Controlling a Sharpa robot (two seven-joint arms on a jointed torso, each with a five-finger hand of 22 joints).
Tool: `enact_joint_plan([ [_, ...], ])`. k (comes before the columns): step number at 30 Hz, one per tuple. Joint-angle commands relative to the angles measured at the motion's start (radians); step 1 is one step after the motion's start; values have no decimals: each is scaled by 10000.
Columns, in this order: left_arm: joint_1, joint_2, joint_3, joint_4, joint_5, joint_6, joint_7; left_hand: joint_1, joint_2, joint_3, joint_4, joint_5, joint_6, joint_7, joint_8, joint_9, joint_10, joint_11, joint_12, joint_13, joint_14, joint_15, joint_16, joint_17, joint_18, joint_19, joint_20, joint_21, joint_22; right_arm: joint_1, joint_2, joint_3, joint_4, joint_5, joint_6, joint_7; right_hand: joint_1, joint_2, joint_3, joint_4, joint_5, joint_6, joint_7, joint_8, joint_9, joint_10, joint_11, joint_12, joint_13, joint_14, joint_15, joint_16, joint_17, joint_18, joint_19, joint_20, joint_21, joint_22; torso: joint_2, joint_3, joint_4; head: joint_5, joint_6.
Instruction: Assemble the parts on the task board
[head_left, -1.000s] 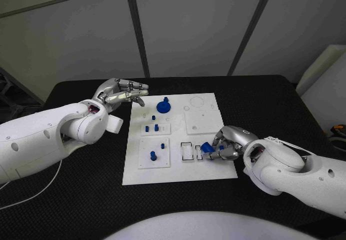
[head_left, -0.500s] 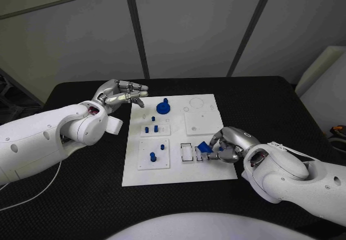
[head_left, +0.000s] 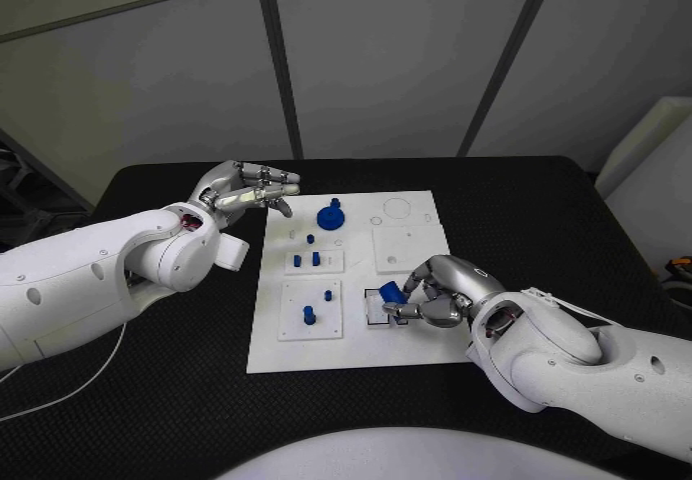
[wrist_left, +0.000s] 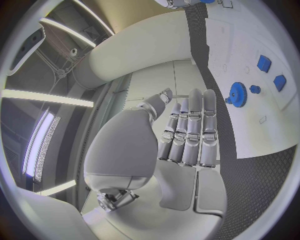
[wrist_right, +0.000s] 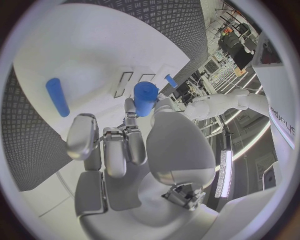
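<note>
Blue cylinder (head_left: 389, 292), a small round part, sits pinched in the fingers of the right hand (head_left: 430, 296), just left of the palm in the head view, low and right of centre in the frame. It hangs directly over the narrow rectangular slots (head_left: 378, 306) on the lower right part of the white task board (head_left: 418, 345), so the coming move looks like a short push downward, not a reach sideways. In the right wrist view the same part (wrist_right: 145, 98) reads as a stubby blue piece held at the fingertips (wrist_right: 129, 107), its long axis roughly along the fingers, with two slot outlines (wrist_right: 123, 84) just beyond it on the board. Whether it has touched the slot yet I cannot tell.

Farther out, the left hand (head_left: 245, 186) hovers by the board's upper left corner, holding nothing, fingers straight and close together. It is well apart from the slots; the right hand is plainly the nearer one. Near it on the board stands a blue gear (head_left: 332, 214) on its post, with short blue pegs (head_left: 306, 259) below it and another peg (head_left: 309, 314) on the lower left plate.
</note>
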Motion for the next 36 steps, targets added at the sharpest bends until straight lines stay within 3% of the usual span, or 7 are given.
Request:
enact_joint_plan([
  [1, 13, 12, 7, 32, 34, 93, 68, -49, 74, -31, -24, -42, 3, -78, -6, -11, 50, -1, 53, 1, 24, -29, -52, -12, 58, -28, 23, -33, -8, 16, 172, 4, -123, 104, 450, 49, -233, -10, -113, -9, -175, 192, -187, 12, 46, 320, -48, -26, 1263, 1021, -65, 48, 2634, -96, 37, -31, 47, 13, 9, -1, -4, 34, 6],
  [12, 13, 43, 7, 19, 34, 135, 52, -49, 74, -31, -24, -42, 3, -78, -6, -11, 50, -1, 53, 1, 24, -29, -52, -12, 58, -28, 23, -33, -8, 19, 605, 8, -497, -37, 646, -248, -1021, -177, -227, -5, -1020, 193, -219, 142, 227, 310, -81, -96, 1250, 1020, -87, 45, 2628, -89, 15, -54, 20, -7, 22, 6, -15, 93, 36],
  [16, 13, 47, 7, 14, 34, 141, 43, -49, 74, -31, -24, -42, 3, -78, -6, -11, 50, -1, 53, 1, 24, -29, -52, -12, 58, -28, 23, -33, -8, 20, 683, 9, -575, -90, 749, -303, -1382, -449, -121, 8, -1733, 129, -209, 185, 313, 277, -69, -172, 1206, 1010, -82, 26, 2581, -79, -21, -52, -24, -61, 19, 14, -26, 114, 27],
  [21, 13, 51, 7, 5, 34, 145, 32, -49, 74, -31, -24, -42, 3, -78, -6, -11, 50, -1, 53, 1, 24, -29, -52, -12, 58, -28, 23, -33, -8, 20, 742, 9, -628, -142, 747, -310, -2153, -1064, -23, 28, -3217, -7, -175, 208, 412, 204, -41, -319, 1107, 999, -60, 6, 2534, -62, -73, -38, -95, -147, 17, 12, -29, 121, 19],
  [25, 13, 54, 7, -3, 34, 153, 19, -56, 74, -30, -23, -41, 5, -77, -5, -11, 29, 1, 58, -7, 19, -28, -58, -15, 56, -30, 21, -42, -12, 20, 764, 10, -651, -157, 716, -289, -2516, -1338, -77, 37, -3910, -111, -142, 197, 452, 123, -13, -467, 989, 995, -37, -2, 2516, -52, -104, -19, -138, -198, 12, 13, -38, 123, 24],
  [30, 13, 60, 7, -8, 34, 162, -3, -58, 72, -31, -24, -41, 1, -76, -7, -12, 17, 3, 55, -10, 17, -27, -60, -16, 56, -30, 21, -45, -13, 20, 763, 9, -627, -164, 671, -219, -2604, -1406, -108, 42, -3962, -123, -137, 205, 468, 100, -7, -510, 956, 997, -31, 1, 2526, -51, -107, -12, -144, -202, 14, 15, -33, 118, 26],
  [36, 12, 60, 7, -21, 34, 160, -13, -57, 72, -31, -24, -41, 0, -75, -7, -12, 14, 3, 55, -11, 17, -27, -60, -16, 57, -30, 20, -45, -13, 19, 698, 8, -493, -249, 486, -66, -2510, -1216, 52, 29, -3567, -81, -155, 277, 537, 136, -18, -471, 1011, 1006, -33, 17, 2563, -58, -79, -3, -120, -149, 19, 21, -38, 118, 28],
])
